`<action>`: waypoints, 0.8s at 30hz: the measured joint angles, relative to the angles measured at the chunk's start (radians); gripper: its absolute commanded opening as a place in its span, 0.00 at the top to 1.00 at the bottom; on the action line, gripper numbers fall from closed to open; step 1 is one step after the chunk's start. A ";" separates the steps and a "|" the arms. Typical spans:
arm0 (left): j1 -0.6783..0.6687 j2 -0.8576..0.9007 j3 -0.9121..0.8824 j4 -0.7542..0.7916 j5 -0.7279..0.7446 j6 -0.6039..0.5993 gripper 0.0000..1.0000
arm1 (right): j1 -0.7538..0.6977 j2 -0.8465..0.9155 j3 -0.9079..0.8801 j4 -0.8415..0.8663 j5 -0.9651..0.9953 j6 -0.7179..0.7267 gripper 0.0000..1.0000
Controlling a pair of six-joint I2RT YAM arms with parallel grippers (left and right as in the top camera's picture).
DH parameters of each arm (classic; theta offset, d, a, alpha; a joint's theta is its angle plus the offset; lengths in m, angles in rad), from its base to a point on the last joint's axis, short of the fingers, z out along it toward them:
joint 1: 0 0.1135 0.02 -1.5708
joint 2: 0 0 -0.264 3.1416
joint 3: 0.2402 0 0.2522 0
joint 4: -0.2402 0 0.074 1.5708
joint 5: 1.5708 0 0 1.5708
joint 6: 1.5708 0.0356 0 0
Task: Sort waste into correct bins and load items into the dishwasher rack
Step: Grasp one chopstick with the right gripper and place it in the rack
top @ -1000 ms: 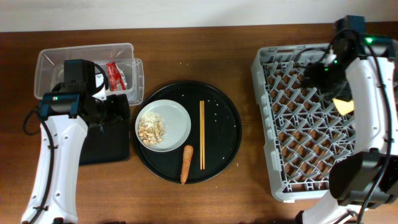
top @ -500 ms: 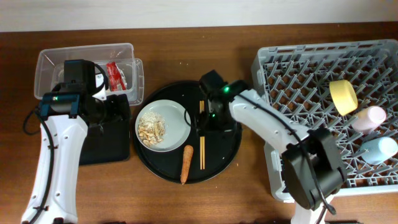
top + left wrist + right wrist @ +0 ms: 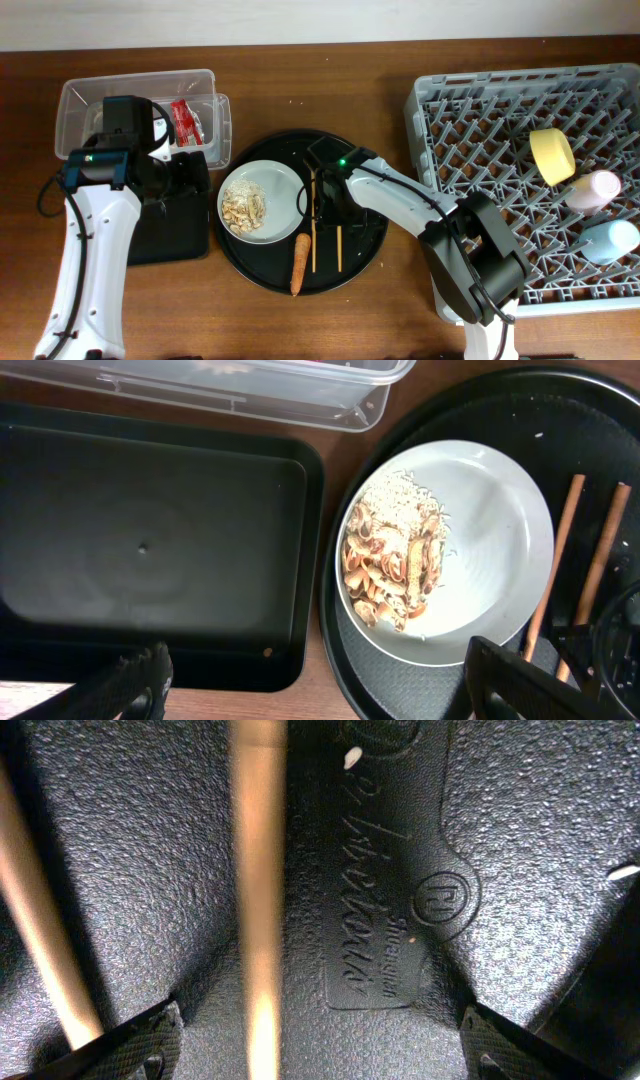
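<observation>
Your right gripper (image 3: 320, 1045) straddles one of the chopsticks (image 3: 258, 900), jaws spread.
Both lie front-to-back on the tray (image 3: 355, 265), side by side; left gripper (image 3: 325, 680) gapes empty.

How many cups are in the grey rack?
2. The pink cup lies at the right edge of the rack, below the yellow bowl; the blue cup just below it. None seems hidden.
</observation>
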State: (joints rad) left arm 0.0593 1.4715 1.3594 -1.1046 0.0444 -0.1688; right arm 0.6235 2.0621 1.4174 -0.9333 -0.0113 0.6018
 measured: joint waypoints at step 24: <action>0.000 0.000 0.000 0.001 0.000 0.000 0.07 | -0.372 -0.233 0.182 -0.411 0.014 -0.365 0.96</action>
State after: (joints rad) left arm 0.0593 1.4715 1.3594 -1.1038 0.0444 -0.1688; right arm 0.2512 1.8294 1.5993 -1.3445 0.0032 0.2367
